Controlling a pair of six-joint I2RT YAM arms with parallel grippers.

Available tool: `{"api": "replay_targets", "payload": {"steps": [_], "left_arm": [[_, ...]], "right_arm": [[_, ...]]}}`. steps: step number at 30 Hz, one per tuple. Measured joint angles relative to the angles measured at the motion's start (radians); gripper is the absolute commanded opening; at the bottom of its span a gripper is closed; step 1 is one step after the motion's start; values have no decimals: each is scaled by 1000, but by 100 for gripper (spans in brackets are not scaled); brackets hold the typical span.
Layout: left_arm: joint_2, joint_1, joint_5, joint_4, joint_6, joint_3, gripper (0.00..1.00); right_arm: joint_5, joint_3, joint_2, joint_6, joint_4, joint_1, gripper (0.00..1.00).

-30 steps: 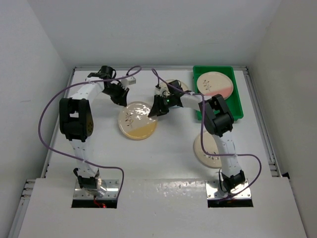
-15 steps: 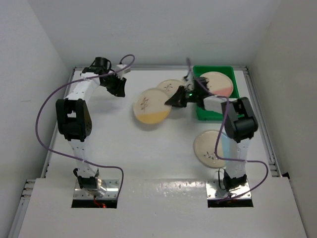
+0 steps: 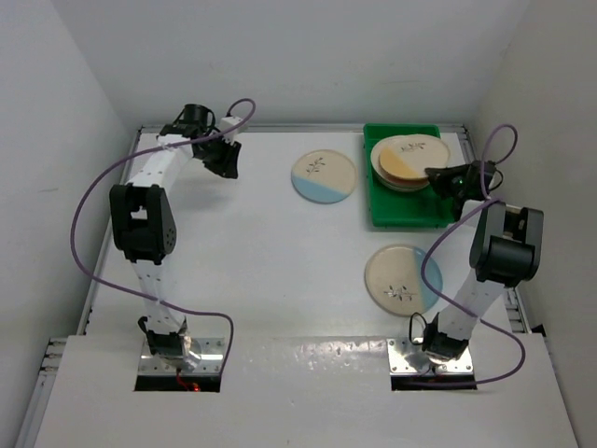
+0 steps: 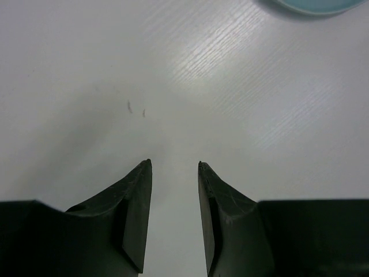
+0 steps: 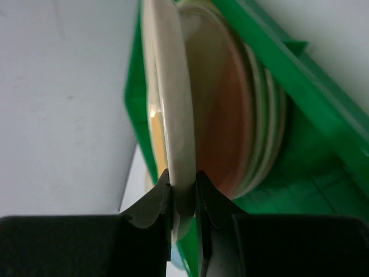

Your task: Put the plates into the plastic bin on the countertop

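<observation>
My right gripper [image 3: 431, 176] [image 5: 183, 182] is shut on the rim of a cream plate with a yellow segment [image 3: 405, 159] [image 5: 173, 104]. It holds that plate just over a stack of plates [image 3: 427, 147] [image 5: 256, 115] in the far end of the green plastic bin [image 3: 410, 217] [image 5: 300, 81]. A plate with a blue segment [image 3: 324, 175] [image 4: 314, 4] lies on the white countertop [image 3: 261, 252] left of the bin. Another plate [image 3: 403, 278] lies nearer the arms. My left gripper [image 3: 229, 168] [image 4: 174, 164] hangs open over bare countertop at the back left, nothing between its fingers.
White walls close in the countertop on three sides, and a thin raised rim [image 3: 490, 215] runs along its right edge beside the bin. Purple cables [image 3: 89, 224] loop off both arms. The near half of the bin holds nothing.
The left gripper opened and drew back a little. The right gripper closed on the yellow plate and carried it right, over the bin's stack.
</observation>
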State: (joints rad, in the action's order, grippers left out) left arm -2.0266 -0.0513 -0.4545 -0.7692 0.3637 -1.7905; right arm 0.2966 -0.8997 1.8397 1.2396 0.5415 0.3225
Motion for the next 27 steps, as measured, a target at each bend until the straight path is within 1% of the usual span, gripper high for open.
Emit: {"api": "replay_targets", "payload": {"steps": [4, 6, 9, 10, 11, 13, 15, 16, 18, 21, 25, 27], "left_arm": [[-48, -60, 13, 10, -28, -51, 43], [-82, -91, 14, 20, -51, -87, 44], [-145, -127, 15, 51, -109, -143, 51], [-170, -138, 15, 69, -134, -162, 59], [-198, -147, 12, 82, -162, -183, 65], [-252, -166, 6, 130, -222, -220, 67], [-310, -181, 6, 185, -294, -251, 68], [-336, -188, 7, 208, -325, -262, 71], [-385, -202, 14, 243, -380, -284, 73], [-447, -225, 25, 286, -441, -310, 73], [-461, -258, 40, 326, -483, -340, 73], [-466, -278, 61, 340, -497, -351, 65]], "right_arm": [[-18, -14, 38, 18, -50, -12, 0], [-27, -46, 39, 7, -81, -23, 5], [-50, -84, 39, -23, -138, -36, 28], [-56, -98, 39, -40, -167, -43, 41], [-71, -113, 39, -55, -202, -48, 44], [-97, -138, 39, -99, -283, -59, 49], [-118, -161, 39, -137, -355, -71, 52], [-129, -175, 39, -160, -383, -73, 53], [-143, -197, 39, -201, -446, -79, 55], [-161, -223, 39, -266, -541, -87, 57], [-187, -245, 27, -368, -649, -99, 57], [-203, -245, 2, -422, -699, -111, 58]]}}
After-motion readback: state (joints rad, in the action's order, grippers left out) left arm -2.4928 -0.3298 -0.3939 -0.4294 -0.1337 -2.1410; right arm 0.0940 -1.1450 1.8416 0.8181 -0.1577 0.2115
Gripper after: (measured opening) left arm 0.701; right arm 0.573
